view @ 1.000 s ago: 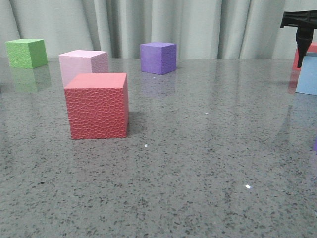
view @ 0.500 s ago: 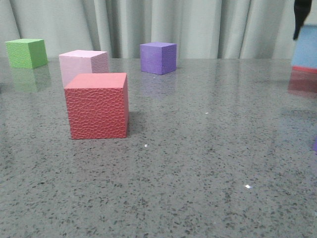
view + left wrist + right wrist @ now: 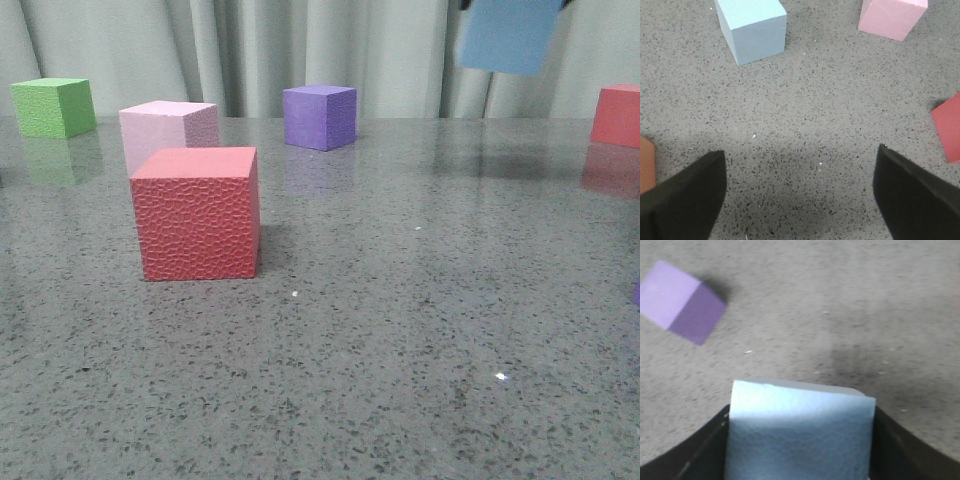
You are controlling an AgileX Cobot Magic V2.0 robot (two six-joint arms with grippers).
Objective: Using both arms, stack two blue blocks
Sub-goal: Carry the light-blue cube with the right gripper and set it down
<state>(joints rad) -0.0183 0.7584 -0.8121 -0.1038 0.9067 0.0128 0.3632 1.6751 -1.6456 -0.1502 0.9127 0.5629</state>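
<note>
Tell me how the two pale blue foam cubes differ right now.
One pale blue foam cube hangs in the air, clamped by the right gripper, and is tilted; the other pale blue foam cube rests flat on the grey speckled table, untouched, ahead of the open left gripper. Both share colour and shape.

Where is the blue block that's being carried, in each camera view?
Front view: carried blue block at top right, in the air above the table.
Left wrist view: not in it; the blue cube there rests on the table.
Right wrist view: in the right hand.
Shared landmark: purple cube.
</note>
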